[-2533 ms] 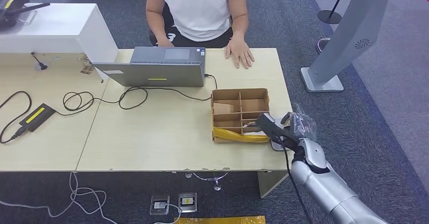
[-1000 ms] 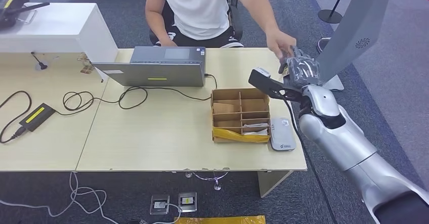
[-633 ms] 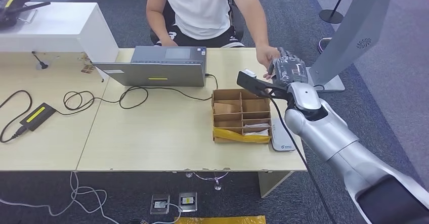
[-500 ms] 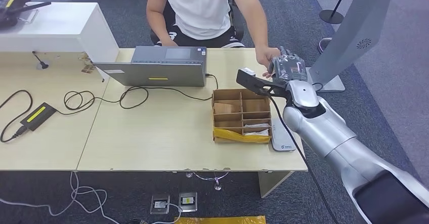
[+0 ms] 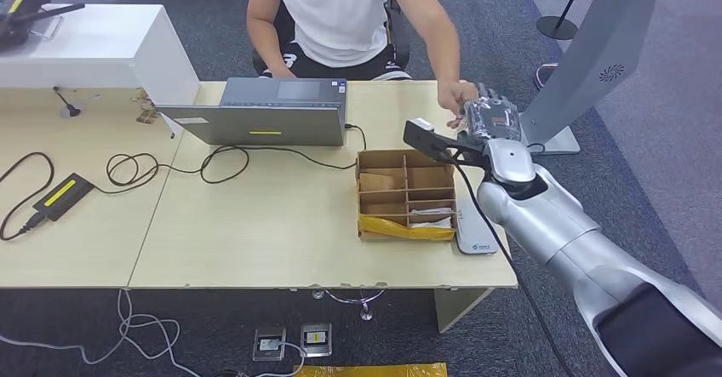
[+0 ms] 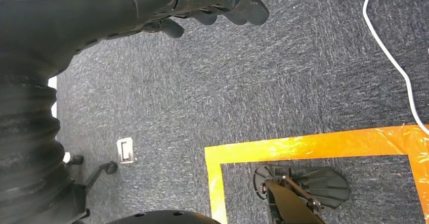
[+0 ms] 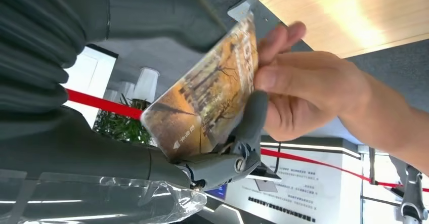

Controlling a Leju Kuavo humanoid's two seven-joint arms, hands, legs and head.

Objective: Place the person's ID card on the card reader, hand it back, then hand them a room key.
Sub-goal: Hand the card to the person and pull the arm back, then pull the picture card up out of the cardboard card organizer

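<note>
- Card (image 7: 212, 90), printed with a brownish picture, is seen in the right wrist view held between the thumb and fingers (image 7: 243, 133) of the right hand (image 7: 152, 107); its far edge is pinched by the person's hand (image 7: 303, 92), so both are on it at once.
- A pale wooden table (image 7: 354, 11) surface and a red barrier band (image 7: 91, 100) are seen behind the card in that view.
- In the head view, the right hand (image 5: 489, 117) is raised over the far right corner of the table (image 5: 255, 224), where it is met by the person's hand (image 5: 451, 98); the card itself cannot be made out there.
- A card reader (image 5: 475, 239), flat and grey, lies on the table just beside the right side of a cardboard divider box (image 5: 405, 191), partly hidden by the right arm.
- A yellow strip (image 5: 404, 226) lies across the near compartments of the box.
- A grey laptop (image 5: 264, 111) sits in front of the seated person (image 5: 336, 11), with a black cable (image 5: 170, 168) running from it to a power brick (image 5: 60, 197) on the left.
- In the left wrist view, the left hand (image 6: 202, 6) hangs over grey carpet (image 6: 303, 72) with its fingers curled inward around nothing.
- Orange floor tape (image 6: 313, 145) is seen on the carpet below it.
</note>
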